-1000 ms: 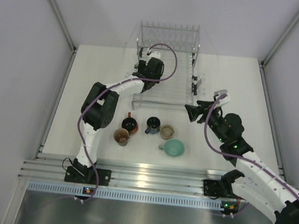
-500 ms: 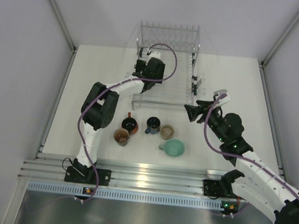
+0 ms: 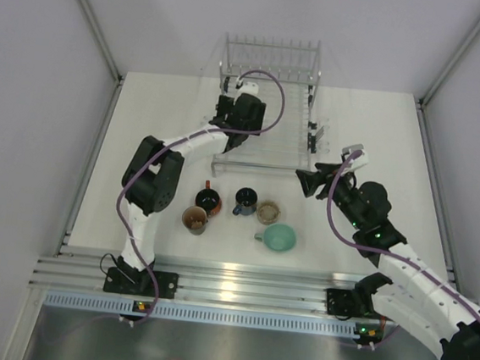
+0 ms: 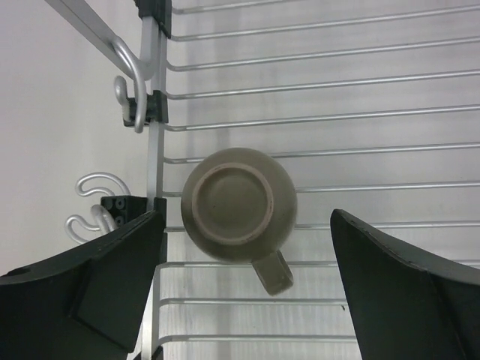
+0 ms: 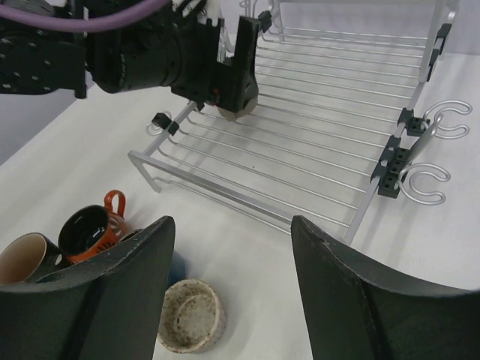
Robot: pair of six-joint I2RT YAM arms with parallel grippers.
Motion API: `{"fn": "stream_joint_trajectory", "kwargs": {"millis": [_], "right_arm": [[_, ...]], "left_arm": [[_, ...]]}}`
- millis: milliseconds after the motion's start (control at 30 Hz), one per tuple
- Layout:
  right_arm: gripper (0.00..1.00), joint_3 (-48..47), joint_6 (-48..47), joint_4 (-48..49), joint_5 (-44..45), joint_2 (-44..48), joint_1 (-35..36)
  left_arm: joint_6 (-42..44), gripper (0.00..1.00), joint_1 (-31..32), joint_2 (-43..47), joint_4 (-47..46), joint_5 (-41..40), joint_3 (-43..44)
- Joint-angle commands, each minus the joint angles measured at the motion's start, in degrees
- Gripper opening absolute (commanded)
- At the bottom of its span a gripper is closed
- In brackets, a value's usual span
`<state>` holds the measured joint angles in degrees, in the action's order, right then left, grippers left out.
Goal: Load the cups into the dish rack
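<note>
Between the left fingers (image 4: 112, 277), which stand wide apart and touch nothing, a beige mug (image 4: 238, 214) sits bottom-up on the wires of the dish rack (image 4: 337, 116), its handle pointing back toward the wrist. I judge it set down and let go, so one cup of six is loaded

Just beside one left finger runs the rack's side rail (image 4: 154, 150) with its wire hooks (image 4: 124, 82); the mug nearly meets that rail. On the other side of the mug the wires lie bare all the way across, and beyond the fingertips more bare wires lead to the upright tines (image 3: 274, 51) at the far end. Lifting straight up looks free; sliding toward the rail does not

Over at the rack's near corner, the right fingers (image 5: 352, 292) are likewise spread and hold nothing, hovering above the table (image 3: 372, 133). Below and behind them stand the five cups left to load:
- a speckled beige mug (image 5: 191, 315), nearest
- a dark blue mug (image 3: 246, 201)
- a black mug (image 5: 90, 229) with an orange handle
- a brown mug (image 3: 194, 220)
- a mint-green mug (image 3: 280, 237)

They stand close together, some touching, so fingers reaching in have little room between them; the outer ones look easiest
</note>
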<state>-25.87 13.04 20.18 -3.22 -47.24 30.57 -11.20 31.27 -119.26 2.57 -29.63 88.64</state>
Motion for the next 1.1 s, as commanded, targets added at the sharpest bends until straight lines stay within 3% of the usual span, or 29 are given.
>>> {"fn": "stream_joint_trajectory", "kwargs": {"millis": [0,200,500,700,833,1067], "right_arm": [[0.64,-1.38,-0.73,-1.02,-0.56,0.84,-0.77],[0.64,-1.55,-0.3,-6.2,-0.47,0.49,-0.68],[0.61,-0.59,3.48,-13.5,-2.14,-1.1,0.63],[0.6,2.57,8.39,-18.6,1.37,1.27,6.6],[0.6,5.12,12.18,-23.51,4.53,4.7,11.44],[0.59,6.53,15.61,-27.22,10.08,6.82,16.81]], "left_arm": [[2.41,0.98,1.43,8.86,-4.06,-1.39,-0.75],[2.15,0.98,3.27,16.95,-4.33,-1.49,-6.01],[-4.7,0.98,3.8,35.05,-5.91,13.35,-24.64],[-7.52,0.98,3.8,47.88,-5.91,25.83,-36.07],[-9.01,0.98,3.8,56.13,-5.91,27.69,-41.26],[-10.24,0.98,3.8,59.85,-4.15,28.39,-45.93]]}}
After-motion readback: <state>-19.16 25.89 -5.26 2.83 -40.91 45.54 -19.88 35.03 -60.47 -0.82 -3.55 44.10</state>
